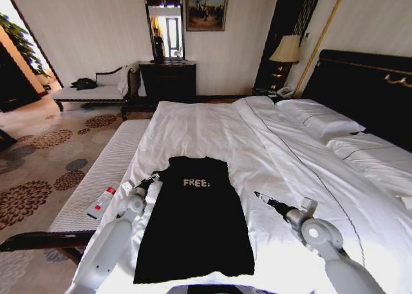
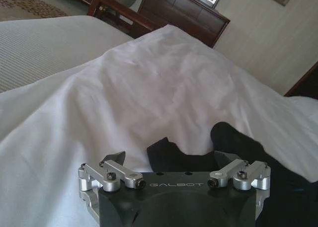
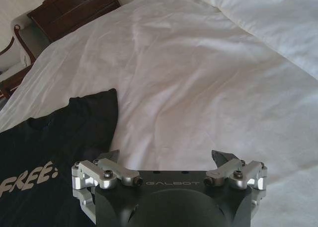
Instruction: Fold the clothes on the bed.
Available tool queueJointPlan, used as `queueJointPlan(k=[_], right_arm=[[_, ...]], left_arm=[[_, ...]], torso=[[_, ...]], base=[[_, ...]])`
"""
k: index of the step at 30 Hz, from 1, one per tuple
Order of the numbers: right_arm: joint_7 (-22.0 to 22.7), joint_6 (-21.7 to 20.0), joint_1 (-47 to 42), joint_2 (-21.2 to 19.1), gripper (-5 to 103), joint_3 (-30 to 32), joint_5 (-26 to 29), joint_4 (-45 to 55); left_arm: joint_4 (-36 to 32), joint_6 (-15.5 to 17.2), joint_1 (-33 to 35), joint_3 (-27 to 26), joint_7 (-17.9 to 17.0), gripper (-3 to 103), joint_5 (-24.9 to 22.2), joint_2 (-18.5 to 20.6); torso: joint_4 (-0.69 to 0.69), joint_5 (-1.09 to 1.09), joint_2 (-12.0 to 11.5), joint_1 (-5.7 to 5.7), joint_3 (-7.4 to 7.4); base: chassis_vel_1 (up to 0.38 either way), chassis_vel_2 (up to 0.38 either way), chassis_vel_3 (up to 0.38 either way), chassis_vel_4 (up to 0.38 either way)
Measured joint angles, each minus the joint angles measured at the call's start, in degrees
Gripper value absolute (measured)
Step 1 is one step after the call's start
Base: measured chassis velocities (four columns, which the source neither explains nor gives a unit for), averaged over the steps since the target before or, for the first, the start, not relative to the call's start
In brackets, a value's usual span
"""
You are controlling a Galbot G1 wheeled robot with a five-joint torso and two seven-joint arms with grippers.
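Soft daylight fills the room, entering from the far left of the large white-sheeted bed [image 1: 212, 133], where the doorway is overexposed. A lit cream-shaded table lamp [image 1: 286, 49] beside the dark wooden headboard [image 1: 367, 88] adds a warm glow. Shadows on the sheets are faint. The head view bows straight lines near its edges. Both wrist views are hazy, their backgrounds soft.

Small white letters reading "FREE" run across the chest of the black short-sleeved soft-fabric T-shirt [image 1: 193, 223], which lies near the foot edge of the bed. "GALBOT" is printed on the black housing of the left gripper [image 2: 170, 160] and the right gripper [image 3: 166, 160].
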Motion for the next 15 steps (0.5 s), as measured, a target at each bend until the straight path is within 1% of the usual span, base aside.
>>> queueJointPlan(k=[4, 5, 7, 8, 9, 10, 11, 12, 13, 14, 15], right_arm=[[-0.05, 0.00, 0.06, -0.59, 100, -0.27, 0.03, -0.28], [-0.05, 0.00, 0.09, -0.82, 100, -0.26, 0.22, -0.31], [-0.05, 0.00, 0.13, -0.97, 100, -0.18, 0.49, -0.29], [-0.05, 0.00, 0.13, -0.97, 100, -0.18, 0.49, -0.29], [-0.05, 0.00, 0.13, -0.99, 100, -0.16, 0.50, -0.27], [-0.05, 0.00, 0.12, -1.01, 100, -0.15, 0.51, -0.21], [-0.05, 0.00, 0.02, -1.02, 100, -0.15, 0.52, -0.11], [-0.05, 0.00, 0.02, -1.02, 100, -0.15, 0.52, -0.11], [-0.07, 0.00, -0.08, -1.07, 100, -0.15, 0.52, 0.01], [-0.08, 0.00, -0.12, -1.10, 100, -0.15, 0.51, 0.05], [-0.09, -0.01, -0.18, -1.20, 100, -0.15, 0.51, 0.11]], left_arm=[[1.52, 0.00, -0.66, -0.03, 0.46, 100, 0.41, -0.74], [1.90, 0.00, -0.75, -0.11, 0.70, 101, 0.48, -1.02], [2.42, 0.01, -0.80, -0.17, 1.03, 96, 0.61, -1.36], [2.42, 0.01, -0.80, -0.17, 1.03, 96, 0.61, -1.36], [2.57, 0.04, -0.85, -0.18, 1.10, 91, 0.67, -1.44], [2.83, 0.12, -0.95, -0.19, 1.27, 91, 0.83, -1.58], [3.30, 0.22, -1.18, -0.25, 1.57, 80, 1.13, -1.81], [3.30, 0.22, -1.18, -0.25, 1.57, 80, 1.13, -1.81], [3.89, 0.24, -1.50, -0.35, 1.87, 75, 1.43, -2.08], [4.10, 0.23, -1.62, -0.39, 1.96, 75, 1.51, -2.18], [4.85, 0.23, -2.09, -0.49, 2.29, 69, 1.68, -2.50]], torso=[[0.00, 0.00, 0.00, 0.00, 0.00], [0.00, 0.00, 0.00, 0.00, 0.00], [0.00, 0.00, 0.00, 0.00, 0.00], [0.00, 0.00, 0.00, 0.00, 0.00], [0.00, 0.00, 0.00, 0.00, 0.00], [0.00, 0.00, 0.00, 0.00, 0.00], [0.00, 0.00, 0.00, 0.00, 0.00], [0.00, 0.00, 0.00, 0.00, 0.00], [0.00, 0.00, 0.00, 0.00, 0.00], [0.00, 0.00, 0.00, 0.00, 0.00], [0.00, 0.00, 0.00, -0.01, 0.00]], base=[[0.000, 0.000, 0.000, 0.000], [0.000, 0.000, 0.000, 0.000], [0.000, 0.000, 0.000, 0.000], [0.000, 0.000, 0.000, 0.000], [0.000, 0.000, 0.000, 0.000], [0.000, 0.000, 0.000, 0.000], [0.000, 0.000, 0.000, 0.000], [0.000, 0.000, 0.000, 0.000], [0.000, 0.000, 0.000, 0.000], [0.000, 0.000, 0.000, 0.000], [0.000, 0.000, 0.000, 0.000]])
